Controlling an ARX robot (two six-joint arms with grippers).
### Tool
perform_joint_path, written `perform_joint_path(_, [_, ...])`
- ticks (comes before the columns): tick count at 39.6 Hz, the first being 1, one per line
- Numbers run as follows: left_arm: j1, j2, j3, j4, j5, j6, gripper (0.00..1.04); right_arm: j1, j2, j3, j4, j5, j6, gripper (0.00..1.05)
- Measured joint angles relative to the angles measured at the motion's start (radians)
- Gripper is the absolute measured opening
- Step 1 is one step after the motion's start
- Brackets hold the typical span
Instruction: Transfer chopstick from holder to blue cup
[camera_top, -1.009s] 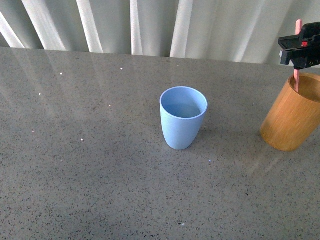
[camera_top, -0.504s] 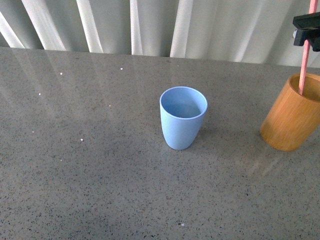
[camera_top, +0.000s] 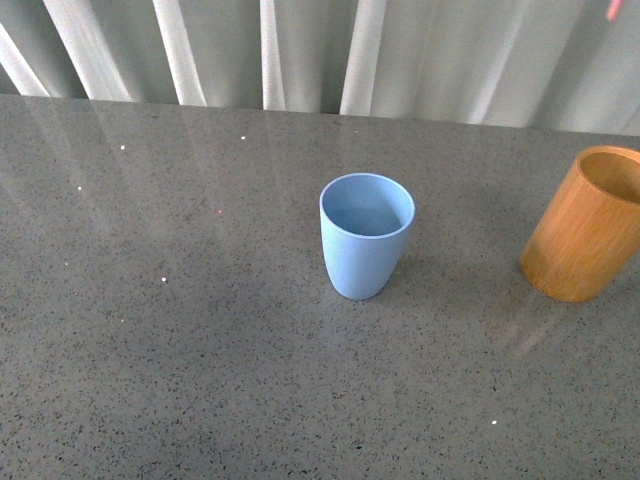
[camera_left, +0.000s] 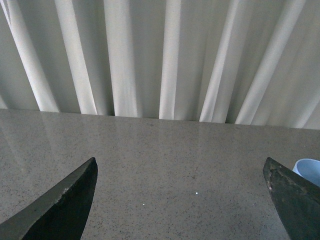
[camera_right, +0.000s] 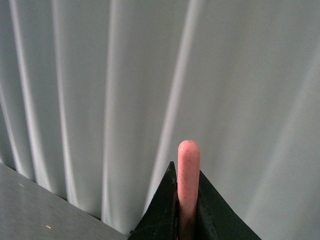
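The light blue cup (camera_top: 367, 234) stands upright mid-table, empty. The orange-brown wooden holder (camera_top: 589, 224) stands at the right edge of the front view, nothing sticking out of it. Only a pink tip of the chopstick (camera_top: 615, 9) shows at the top right corner there, high above the holder. In the right wrist view the chopstick (camera_right: 188, 172) stands clamped between the dark fingers of my right gripper (camera_right: 188, 207), which is shut on it. My left gripper (camera_left: 182, 200) is open over bare table, with the blue cup's rim (camera_left: 310, 169) just beyond one finger. Neither arm shows in the front view.
A grey speckled tabletop (camera_top: 180, 330) stretches around both cups. White pleated curtains (camera_top: 300, 50) hang along the table's far edge.
My right gripper rose with the chopstick, lifting it out of the holder and up past the top of the front view. The blue cup and the holder stayed put.
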Motion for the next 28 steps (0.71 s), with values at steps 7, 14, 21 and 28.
perform_joint_path(7, [0.0,0.0,0.0,0.0,0.0,0.0,0.98,0.198,-0.027,0.003,-0.022,0.022,0.138,0.02])
perform_joint_path(14, [0.0,0.0,0.0,0.0,0.0,0.0,0.98,0.262,0.023,-0.068,0.05,0.049,0.143,0.02])
perform_joint_path(21, [0.0,0.0,0.0,0.0,0.0,0.0,0.98,0.254,0.123,-0.093,0.1,0.051,0.149,0.02])
perform_joint_path(28, [0.0,0.0,0.0,0.0,0.0,0.0,0.98,0.239,0.205,-0.101,0.151,0.037,0.149,0.02])
